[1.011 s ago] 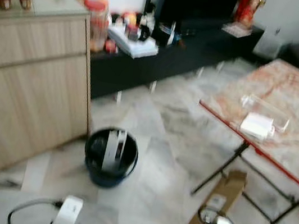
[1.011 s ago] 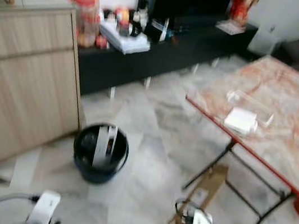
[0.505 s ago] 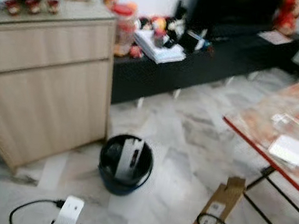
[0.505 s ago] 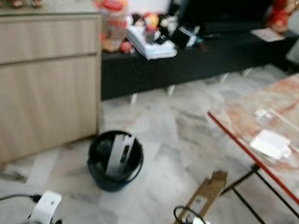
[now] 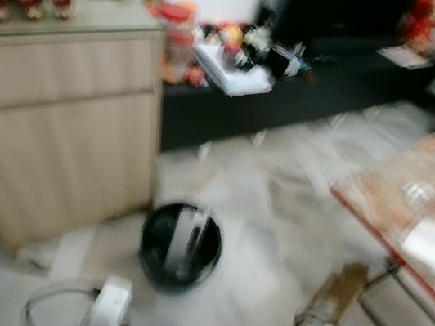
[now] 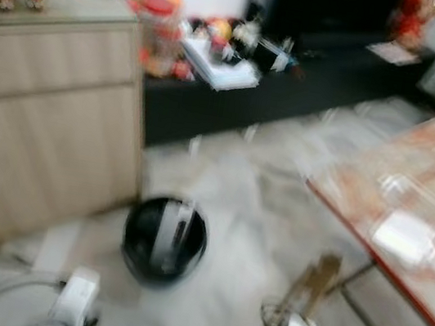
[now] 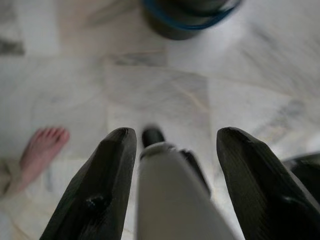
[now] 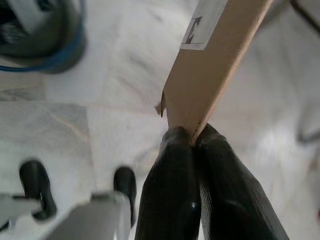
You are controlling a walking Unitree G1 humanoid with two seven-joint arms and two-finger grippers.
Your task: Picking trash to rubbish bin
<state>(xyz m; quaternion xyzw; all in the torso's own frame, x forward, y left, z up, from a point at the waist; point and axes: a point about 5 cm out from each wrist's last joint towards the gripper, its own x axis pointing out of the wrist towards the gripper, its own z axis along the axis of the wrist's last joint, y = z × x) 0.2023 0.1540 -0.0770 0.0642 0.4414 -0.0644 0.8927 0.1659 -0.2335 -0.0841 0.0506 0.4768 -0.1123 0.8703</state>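
1. Step in hand: carrying. The right end effector (image 8: 192, 137) is clamped on the lower edge of a flat cardboard piece (image 8: 215, 65), its fingers pressed together on the board; the card rises up and forward from the grip.
2. Left end effector (image 7: 172, 150): fingers spread wide, holding nothing, pointed down at the marble floor (image 7: 150, 90).
3. Rubbish bin (image 5: 180, 246): dark round bucket with a blue rim, standing on the floor ahead of both end effectors and nearer the left one. A pale flat item already stands inside it.
4. Next move, as judged: close in on the bin, bring the right end effector over its mouth, then let the card drop. The card looks longer than the bin is wide, so it probably has to go in end first.
5. Edges: a wooden cabinet (image 5: 60, 113) stands beyond the left end effector, just beside the bin; the red-edged table (image 5: 409, 210) and its dark legs lie near the right end effector.
6. Open room: bare floor between the end effectors and the bin.
7. A person's bare foot (image 7: 42, 150) is near the left end effector.
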